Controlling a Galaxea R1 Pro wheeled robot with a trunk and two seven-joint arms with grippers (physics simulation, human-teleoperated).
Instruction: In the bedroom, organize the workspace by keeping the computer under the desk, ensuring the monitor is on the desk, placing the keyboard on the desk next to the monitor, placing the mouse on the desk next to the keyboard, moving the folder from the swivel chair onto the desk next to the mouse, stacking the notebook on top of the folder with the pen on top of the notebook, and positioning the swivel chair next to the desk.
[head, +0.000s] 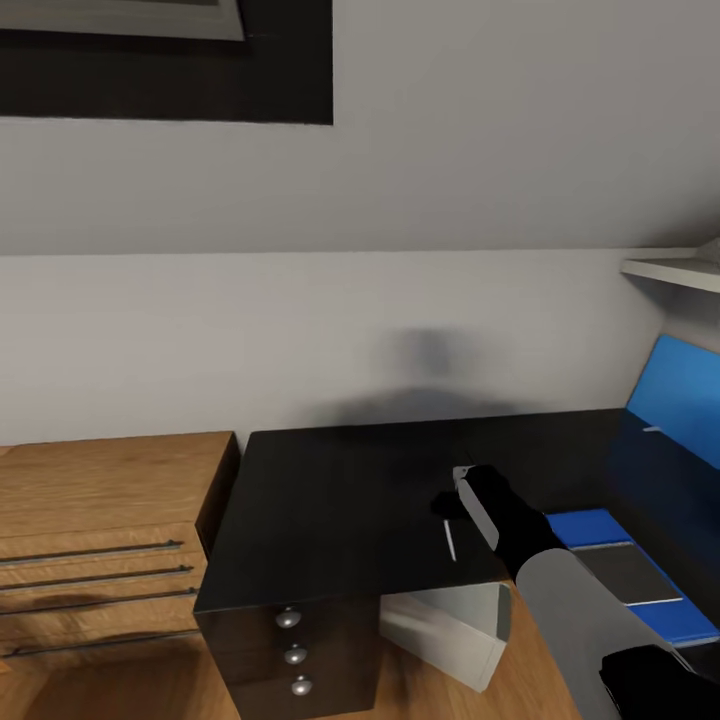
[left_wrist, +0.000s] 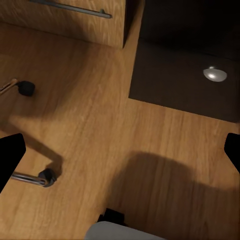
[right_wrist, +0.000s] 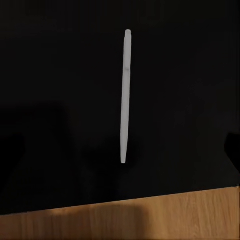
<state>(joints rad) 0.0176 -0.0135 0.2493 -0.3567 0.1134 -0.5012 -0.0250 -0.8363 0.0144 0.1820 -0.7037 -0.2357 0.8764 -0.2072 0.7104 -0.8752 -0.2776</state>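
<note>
The pen (head: 450, 540) lies flat on the black desk (head: 330, 490), close to the desk's front edge and apart from everything else on it. The right gripper (head: 462, 492) hovers just above the pen; in the right wrist view the pen (right_wrist: 124, 95) sits centred between the two dark fingertips at the picture's edges, so the jaws stand wide apart and hold nothing. The left gripper (left_wrist: 120, 150) hangs low beside the desk's drawer front, jaws also spread wide and empty, over the wood floor (left_wrist: 90, 120), where a chrome leg and caster of the swivel chair (left_wrist: 35, 177) show.

Further along the desk from the pen, toward the blue wall panel (head: 680, 395), the blue folder (head: 590, 527) already lies on the desk with the grey notebook (head: 630, 572) on top of it. Under the desk, below the pen, a pale boxy shape looks like the computer (head: 450, 625).

Judging from this, the folder and notebook steps appear done and the computer seems in place. The pen is not yet on the notebook; grasping it looks like the step in hand. Monitor, keyboard and mouse cannot be judged here, and whether the chair is properly placed beside the desk is unclear.
</note>
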